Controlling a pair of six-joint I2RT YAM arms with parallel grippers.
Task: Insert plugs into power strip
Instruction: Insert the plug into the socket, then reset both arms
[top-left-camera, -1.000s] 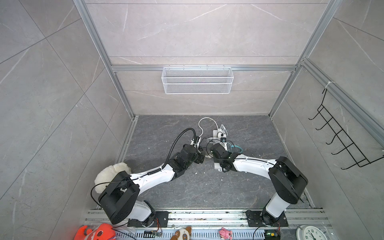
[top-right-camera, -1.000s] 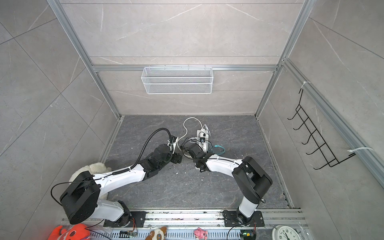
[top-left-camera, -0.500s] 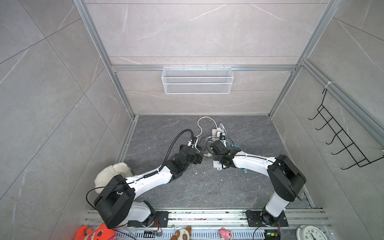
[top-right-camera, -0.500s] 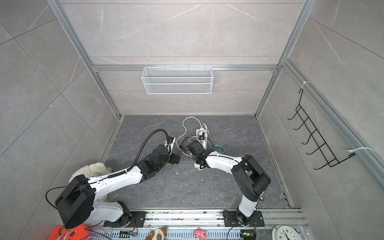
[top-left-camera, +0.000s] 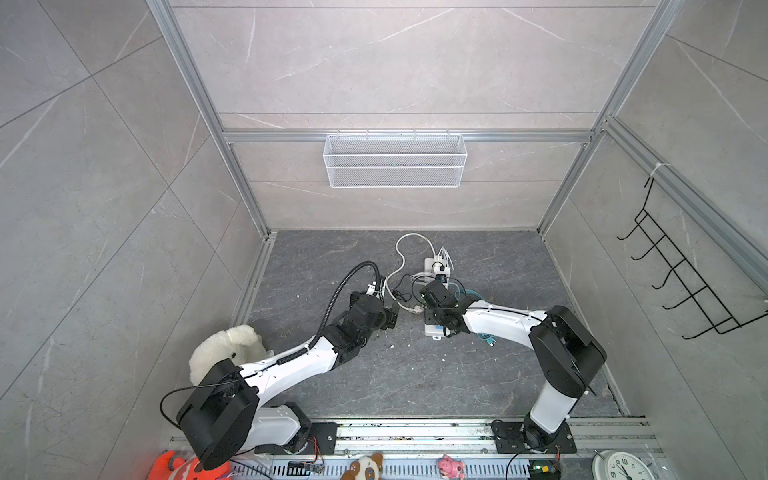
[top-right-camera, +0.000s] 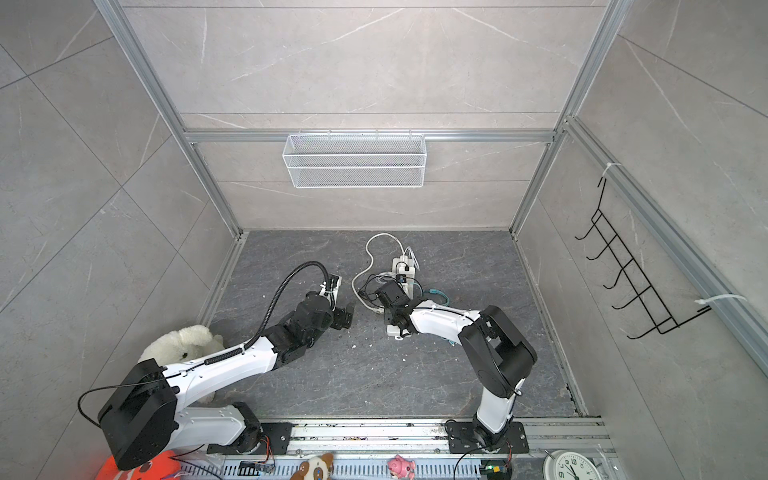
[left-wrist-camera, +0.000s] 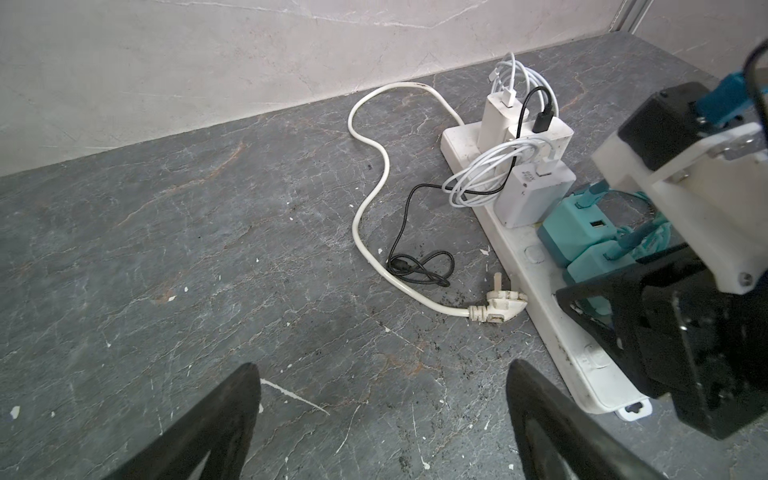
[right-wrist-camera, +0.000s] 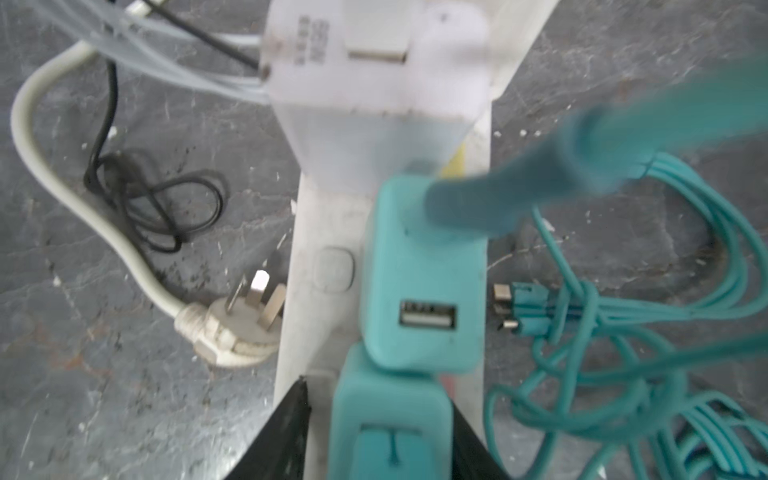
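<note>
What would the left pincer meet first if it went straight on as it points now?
Probably the bare dark grey stone floor, which fills the gap ahead of the open left pincer. If it skims over, the looped thin black cable comes next; depth unclear.

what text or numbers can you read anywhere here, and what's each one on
white adapter: grey print on its face, too blurred to read in either wrist view
clock: dial numerals, too small and cut off to read
no other text shows
</note>
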